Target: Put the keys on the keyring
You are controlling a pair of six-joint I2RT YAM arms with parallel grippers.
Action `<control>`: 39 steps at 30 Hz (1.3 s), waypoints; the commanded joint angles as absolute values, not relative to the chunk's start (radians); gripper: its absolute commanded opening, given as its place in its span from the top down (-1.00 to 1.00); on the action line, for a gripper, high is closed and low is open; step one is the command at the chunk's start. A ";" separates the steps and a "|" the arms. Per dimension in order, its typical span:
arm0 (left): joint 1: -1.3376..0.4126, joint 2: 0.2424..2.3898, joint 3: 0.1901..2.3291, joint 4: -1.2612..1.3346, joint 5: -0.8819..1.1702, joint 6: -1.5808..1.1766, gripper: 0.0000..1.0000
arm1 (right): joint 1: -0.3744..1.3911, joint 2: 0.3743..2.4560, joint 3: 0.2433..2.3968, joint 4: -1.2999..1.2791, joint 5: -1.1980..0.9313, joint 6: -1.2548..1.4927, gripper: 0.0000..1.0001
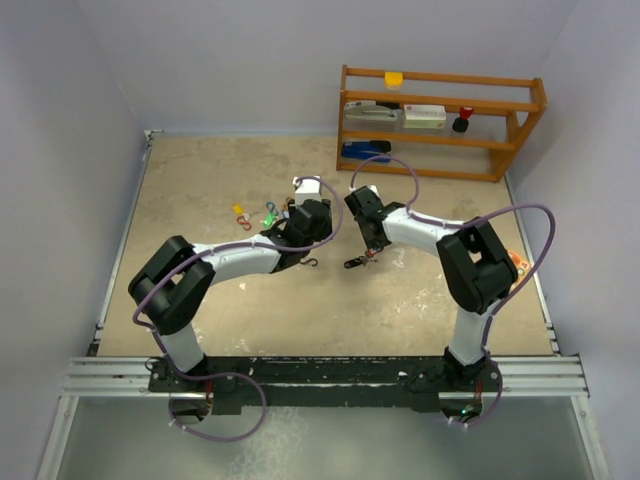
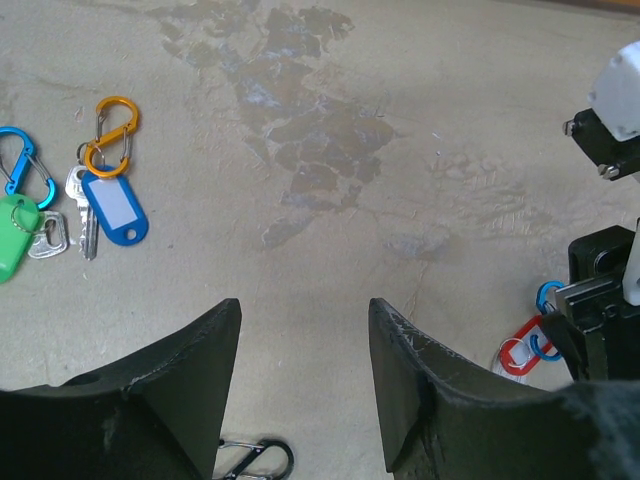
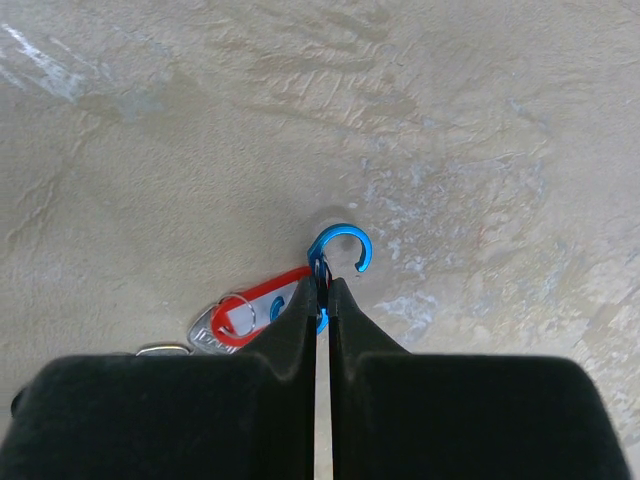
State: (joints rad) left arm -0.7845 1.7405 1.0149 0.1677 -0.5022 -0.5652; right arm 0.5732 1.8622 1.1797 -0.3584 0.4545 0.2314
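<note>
Right hand point(image 3: 320, 286): clenched on blue clip point(image 3: 367, 250), red-tagged key point(image 3: 208, 337) just beside its fingertips. Left hand point(image 2: 305, 312): released, blue-tagged key point(image 2: 118, 208) on table point(image 2: 400, 150), well apart.

The left arm point(image 1: 240, 262) and right arm point(image 1: 415, 230) share white tubular links, bulky black joint housings and thin purple cables point(image 1: 385, 157) looping alongside, ending in matte black wedge-shaped fingers point(image 2: 440, 390), scuffed on the left gripper point(image 2: 305, 310).

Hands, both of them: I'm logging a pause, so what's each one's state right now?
Left hand: open, empty.
Right hand: closed on the blue S-shaped metal clip.
</note>
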 commanded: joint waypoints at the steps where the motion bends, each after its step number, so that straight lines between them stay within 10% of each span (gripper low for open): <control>1: -0.776 1.694 1.004 0.192 -0.515 -0.578 -0.03 | 0.594 1.859 1.221 -0.350 0.479 0.223 1.00; 39: -0.759 1.693 0.972 0.205 -0.511 -0.596 -0.03 | 0.646 1.863 1.217 -0.343 0.463 0.220 1.00</control>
State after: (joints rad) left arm -0.7658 1.7390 0.9833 0.1699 -0.5022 -0.5690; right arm 0.6357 1.8763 1.1957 -0.3534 0.4538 0.2306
